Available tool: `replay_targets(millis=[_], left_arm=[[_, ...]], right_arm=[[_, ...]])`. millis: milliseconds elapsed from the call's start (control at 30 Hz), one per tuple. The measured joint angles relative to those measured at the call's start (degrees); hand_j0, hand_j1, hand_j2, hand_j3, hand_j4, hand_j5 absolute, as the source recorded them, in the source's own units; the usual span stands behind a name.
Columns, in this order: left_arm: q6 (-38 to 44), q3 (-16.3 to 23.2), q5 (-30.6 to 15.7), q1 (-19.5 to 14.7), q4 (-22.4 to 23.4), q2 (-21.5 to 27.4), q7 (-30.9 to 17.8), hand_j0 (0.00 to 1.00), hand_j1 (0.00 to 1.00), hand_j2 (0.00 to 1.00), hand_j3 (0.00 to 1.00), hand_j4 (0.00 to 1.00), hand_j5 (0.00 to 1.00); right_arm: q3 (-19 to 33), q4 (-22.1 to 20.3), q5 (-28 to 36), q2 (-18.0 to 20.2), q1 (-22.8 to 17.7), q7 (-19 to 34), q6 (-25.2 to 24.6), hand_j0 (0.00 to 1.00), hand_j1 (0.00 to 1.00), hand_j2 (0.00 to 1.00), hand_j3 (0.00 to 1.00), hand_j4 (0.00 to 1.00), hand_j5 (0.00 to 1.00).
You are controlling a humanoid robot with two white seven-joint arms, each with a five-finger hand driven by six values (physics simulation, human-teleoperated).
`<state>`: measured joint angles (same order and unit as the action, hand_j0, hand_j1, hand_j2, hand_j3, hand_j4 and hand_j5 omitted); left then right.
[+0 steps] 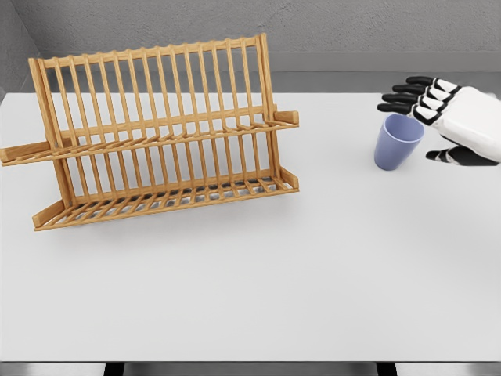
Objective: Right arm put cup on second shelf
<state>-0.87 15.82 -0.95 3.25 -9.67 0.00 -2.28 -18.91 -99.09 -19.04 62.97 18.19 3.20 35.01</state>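
The cup (398,142) stands upright on the table (258,274), well to the right of the wooden rack (156,133). The right hand (458,121) is just beside the cup's right side, fingers (407,98) spread above its rim, holding nothing.

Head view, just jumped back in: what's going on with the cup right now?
The right robot hand is beside the light blue plastic cup, black fingers spread over its rim, not closed on it. The cup stands upright on the white table, well to the right of the two-tier wooden slatted dish rack. Nothing is on the rack's shelves. The left arm is out of view.
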Motion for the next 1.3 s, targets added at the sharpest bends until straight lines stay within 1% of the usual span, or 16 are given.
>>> replay_targets(millis=[67,133,167,233,267,300,367,433,467,567,667,733,767,867,1200,1300], left_arm=[[0.00,-0.01,0.01,0.00,-0.01,0.00,0.00,1.00,1.00,1.00,1.00,1.00,1.00],[0.00,0.00,0.00,0.00,-0.01,0.00,0.01,1.00,1.00,1.00,1.00,1.00,1.00],[0.00,0.00,0.00,0.00,-0.01,0.00,0.01,1.00,1.00,1.00,1.00,1.00,1.00],[0.00,0.00,0.01,0.00,0.00,0.00,0.01,1.00,1.00,1.00,1.00,1.00,1.00],[0.00,0.00,0.01,0.00,0.00,0.00,0.01,1.00,1.00,1.00,1.00,1.00,1.00],[0.00,-0.02,0.00,0.00,-0.01,0.00,0.01,1.00,1.00,1.00,1.00,1.00,1.00],[0.00,0.00,0.01,0.00,0.01,0.00,0.01,1.00,1.00,1.00,1.00,1.00,1.00],[0.00,0.00,0.00,0.00,0.01,0.00,0.01,1.00,1.00,1.00,1.00,1.00,1.00],[0.00,0.00,0.00,0.00,0.00,0.00,0.01,1.00,1.00,1.00,1.00,1.00,1.00],[0.01,0.00,0.01,0.00,0.00,0.00,0.01,1.00,1.00,1.00,1.00,1.00,1.00],[0.01,0.00,0.01,0.00,-0.01,0.00,0.01,1.00,1.00,1.00,1.00,1.00,1.00],[0.01,-0.01,0.00,0.00,0.00,0.00,0.01,1.00,1.00,1.00,1.00,1.00,1.00],[0.02,-0.01,0.00,0.00,0.00,0.00,0.01,1.00,1.00,1.00,1.00,1.00,1.00],[0.01,-0.02,0.00,0.00,-0.01,0.00,0.01,1.00,1.00,1.00,1.00,1.00,1.00],[0.00,-0.01,0.01,0.00,0.00,0.00,0.01,1.00,1.00,1.00,1.00,1.00,1.00],[0.01,0.00,0.01,0.00,0.00,0.00,0.00,1.00,1.00,1.00,1.00,1.00,1.00]], right_arm=[[-0.01,0.02,0.18,0.16,0.00,-0.09,0.01,1.00,1.00,1.00,1.00,1.00,1.00],[0.15,0.37,0.51,2.04,0.27,-0.33,0.01,1.00,1.00,1.00,1.00,1.00,1.00],[0.51,1.19,0.52,2.13,0.18,-0.05,0.01,1.00,1.00,1.00,1.00,1.00,1.00],[1.54,4.20,0.60,1.76,1.40,5.08,-1.21,1.00,1.00,1.00,1.00,1.00,1.00],[2.12,5.65,0.75,1.58,4.39,9.04,-1.79,1.00,1.00,1.00,1.00,1.00,1.00],[2.50,7.48,0.47,0.88,8.96,13.98,-2.11,1.00,1.00,1.00,1.00,1.00,1.00],[2.30,12.07,1.00,-1.13,15.99,22.51,-2.74,1.00,1.00,1.00,1.00,1.00,1.00],[-1.65,15.71,1.01,-3.08,22.23,27.02,-2.98,1.00,1.00,1.00,1.00,1.00,1.00],[-4.50,17.51,1.00,-4.24,24.33,28.38,-3.03,1.00,1.00,1.00,1.00,1.00,1.00],[-11.69,22.21,0.90,-7.24,26.37,30.56,-2.97,1.00,1.00,1.00,1.00,1.00,1.00],[-16.05,26.63,0.86,-9.90,31.64,31.35,-3.00,1.00,1.00,1.00,1.00,1.00,1.00],[-18.74,28.68,0.81,-11.87,33.92,31.57,-3.01,1.00,1.00,1.00,1.00,1.00,1.00],[-20.12,30.07,0.78,-12.91,34.63,31.64,-2.93,1.00,1.00,1.00,1.00,1.00,1.00],[-22.94,33.10,0.63,-14.80,34.80,31.76,-2.67,1.00,1.00,1.00,1.00,1.00,1.00],[-27.37,36.70,0.44,-17.54,35.42,31.82,-2.74,1.00,1.00,1.00,1.00,1.00,1.00],[-27.95,38.81,0.41,-18.31,36.39,31.82,-2.88,1.00,1.00,1.00,1.00,1.00,1.00]])
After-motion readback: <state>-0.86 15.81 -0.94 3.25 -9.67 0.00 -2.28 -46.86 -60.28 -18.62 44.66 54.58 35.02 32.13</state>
